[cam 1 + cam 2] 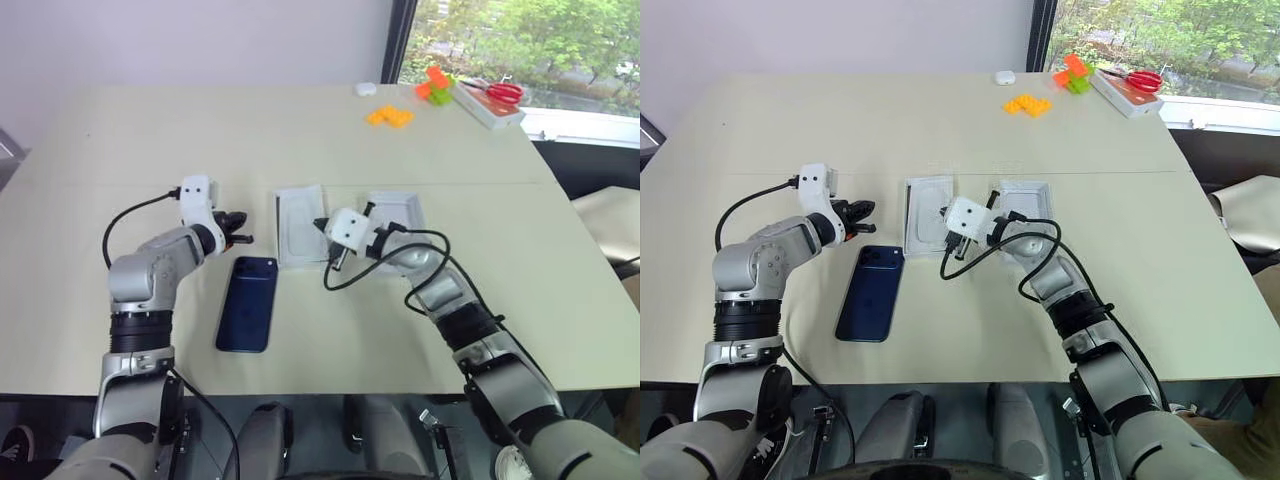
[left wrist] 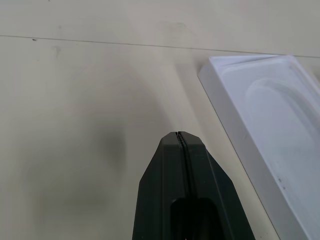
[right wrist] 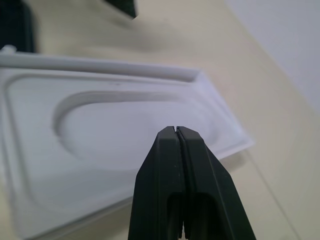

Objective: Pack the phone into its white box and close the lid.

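My left gripper (image 1: 243, 239) hovered over the counter (image 1: 120, 160) with its fingers pressed together on nothing, just above the top end of the phone (image 1: 248, 303). The phone lay flat, back up, its camera cluster at the far end, near the front edge of the counter. Just to its right and a little farther back sat an open white box holding an insert (image 1: 301, 226) with an oval recess; it lay apart from the phone. My right gripper (image 3: 177, 131) hung at the right edge of that box, pointing left across it, fingers closed with nothing between them. Behind my right wrist lay a shallow white tray (image 1: 396, 208), partly hidden by the hand. Far back on the right were a small white object (image 1: 365, 89), orange pieces (image 1: 389, 116), orange and green blocks (image 1: 435, 85) and a long white box (image 1: 487, 104) with red scissors (image 1: 503, 92) on it.
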`<state>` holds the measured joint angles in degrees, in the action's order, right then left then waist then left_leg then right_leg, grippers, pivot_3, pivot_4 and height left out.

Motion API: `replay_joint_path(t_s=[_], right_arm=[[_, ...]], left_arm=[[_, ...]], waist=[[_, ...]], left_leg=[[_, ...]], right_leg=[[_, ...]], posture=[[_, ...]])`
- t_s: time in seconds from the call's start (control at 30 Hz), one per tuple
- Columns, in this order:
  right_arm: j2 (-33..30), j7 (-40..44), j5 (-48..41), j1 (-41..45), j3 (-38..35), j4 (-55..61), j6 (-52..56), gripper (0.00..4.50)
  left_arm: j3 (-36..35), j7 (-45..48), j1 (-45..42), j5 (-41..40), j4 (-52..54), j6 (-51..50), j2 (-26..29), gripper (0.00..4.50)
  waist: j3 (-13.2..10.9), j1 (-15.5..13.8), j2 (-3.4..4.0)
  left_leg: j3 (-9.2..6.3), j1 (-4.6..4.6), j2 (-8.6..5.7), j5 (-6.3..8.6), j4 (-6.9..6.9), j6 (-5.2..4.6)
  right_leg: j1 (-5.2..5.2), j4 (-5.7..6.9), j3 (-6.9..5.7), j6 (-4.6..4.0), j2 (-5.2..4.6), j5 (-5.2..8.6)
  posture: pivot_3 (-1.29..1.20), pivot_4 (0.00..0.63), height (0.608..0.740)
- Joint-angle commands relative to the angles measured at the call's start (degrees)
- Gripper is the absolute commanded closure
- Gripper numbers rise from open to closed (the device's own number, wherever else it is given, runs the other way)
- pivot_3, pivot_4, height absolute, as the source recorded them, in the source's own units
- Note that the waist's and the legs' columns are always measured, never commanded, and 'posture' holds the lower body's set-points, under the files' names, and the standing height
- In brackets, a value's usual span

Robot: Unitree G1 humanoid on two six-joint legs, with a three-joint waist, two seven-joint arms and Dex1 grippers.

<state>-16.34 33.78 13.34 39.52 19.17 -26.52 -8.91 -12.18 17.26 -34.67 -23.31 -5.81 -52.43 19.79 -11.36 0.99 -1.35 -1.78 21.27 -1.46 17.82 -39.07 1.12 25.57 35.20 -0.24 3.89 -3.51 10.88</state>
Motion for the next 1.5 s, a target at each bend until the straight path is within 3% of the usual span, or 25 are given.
replay_joint_path(t_s=[0.03,0.5,0.8,1.07,1.43,1.5], right_arm=[[0.4,-1.5,0.8,1.8,-0.3,-0.5,-2.2,4.44],[1.2,-0.3,-0.8,2.2,-1.4,1.4,-1.9,4.44],[1.2,-3.0,7.9,1.7,4.9,-2.2,-3.5,4.44],[2.0,-1.5,9.4,2.5,6.8,-0.6,-3.7,4.44],[3.0,-1.8,11.7,4.4,7.2,-1.7,-1.2,4.44],[4.4,-0.5,7.6,4.2,4.4,0.0,1.6,4.44]], left_arm=[[-0.6,-0.1,-0.8,-0.8,2.5,-0.1,0.1,4.5],[-0.7,-0.3,-1.2,-1.1,2.6,-0.3,-0.3,4.5],[0.4,-0.5,-0.2,-0.3,3.1,0.1,0.0,4.5],[-0.2,-1.0,-0.7,-1.3,4.0,-0.9,-0.9,4.5],[0.3,-1.3,-0.7,-1.1,3.4,-0.7,-1.1,4.5],[0.4,-1.3,-0.6,-0.9,3.1,-0.5,-1.3,4.5]], waist=[[0.0,0.0,0.0],[0.0,0.2,0.0],[0.0,0.1,0.0],[0.0,0.0,0.0],[0.0,0.0,0.0],[0.0,0.1,0.0]], left_leg=[[0.0,0.0,0.0,0.0,0.0,0.0],[0.0,0.0,0.0,0.0,0.0,0.01],[0.0,-0.01,0.0,-0.02,-0.01,0.03],[-0.01,-0.02,0.0,-0.03,-0.01,0.05],[-0.01,-0.02,0.0,-0.04,-0.01,0.06],[-0.01,-0.02,0.0,-0.04,-0.01,0.07]], right_leg=[[0.0,0.0,0.0,0.0,0.0,0.0],[0.0,0.01,0.0,0.0,0.01,0.0],[0.0,0.03,0.0,-0.01,0.01,-0.01],[0.0,0.03,0.0,-0.02,0.02,-0.01],[0.0,0.04,0.0,-0.02,0.04,-0.02],[0.0,0.04,0.0,-0.02,0.03,-0.02]], posture=[[0.0,0.15,0.74],[0.0,0.15,0.74],[0.0,0.15,0.74],[0.0,0.15,0.74],[0.0,0.15,0.74],[0.0,0.15,0.74]])
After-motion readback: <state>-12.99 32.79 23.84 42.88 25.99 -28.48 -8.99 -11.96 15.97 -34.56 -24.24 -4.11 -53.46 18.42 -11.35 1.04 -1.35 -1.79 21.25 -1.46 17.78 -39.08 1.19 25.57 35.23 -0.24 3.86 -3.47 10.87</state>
